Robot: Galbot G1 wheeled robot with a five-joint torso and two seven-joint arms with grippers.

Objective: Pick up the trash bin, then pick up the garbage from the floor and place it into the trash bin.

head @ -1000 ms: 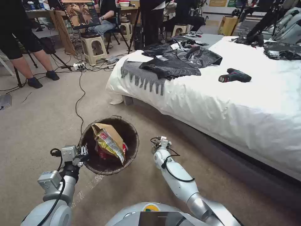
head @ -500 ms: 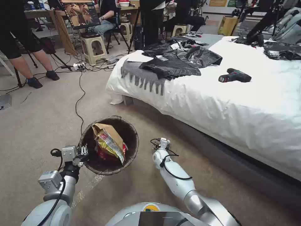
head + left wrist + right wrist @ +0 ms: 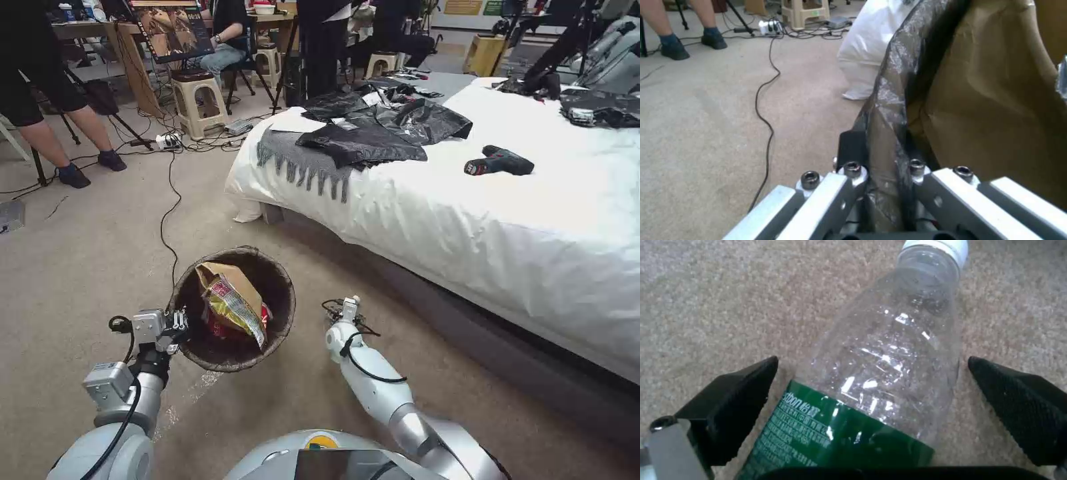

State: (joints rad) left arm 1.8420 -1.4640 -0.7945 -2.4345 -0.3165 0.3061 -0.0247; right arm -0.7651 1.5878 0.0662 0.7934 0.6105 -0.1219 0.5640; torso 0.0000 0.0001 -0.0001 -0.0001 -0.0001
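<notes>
The bed (image 3: 533, 240) fills the head view from 12 to 4 o'clock, a grey scarf (image 3: 300, 163), black bags (image 3: 373, 130) and a drill (image 3: 500, 161) lying on it, well apart from the work. The bin (image 3: 233, 357) hangs low at about 8 o'clock, off the carpet (image 3: 80, 267), mouth tipped a little toward the camera, with a tan bag (image 3: 220, 272) and a yellow wrapper (image 3: 233, 308) inside. The left gripper (image 3: 175, 328) is clamped on the bin's near rim at its 9 o'clock side; in the left wrist view one finger (image 3: 853, 150) sits outside the liner (image 3: 889, 100) and the other inside. The right gripper (image 3: 343, 308) is down at the floor just beside the bin, at about 6 o'clock of the head view. Its fingers (image 3: 1022, 400) are spread wide either side of a clear bottle (image 3: 889, 360) with a green label (image 3: 831, 436), not touching it. The bottle lies flat on the carpet, long axis running straight out from the wrist, white cap (image 3: 942, 246) at the far end, the fingers straddling the body around the label's top edge. Likely trouble: the round, thin-walled bottle could roll or squirt forward out of the closing fingers. A hard squeeze could also crush it and loosen the hold. The bin hangs by a rim pinch only, so added weight or a bump from the right arm may tilt it and spill the litter.
</notes>
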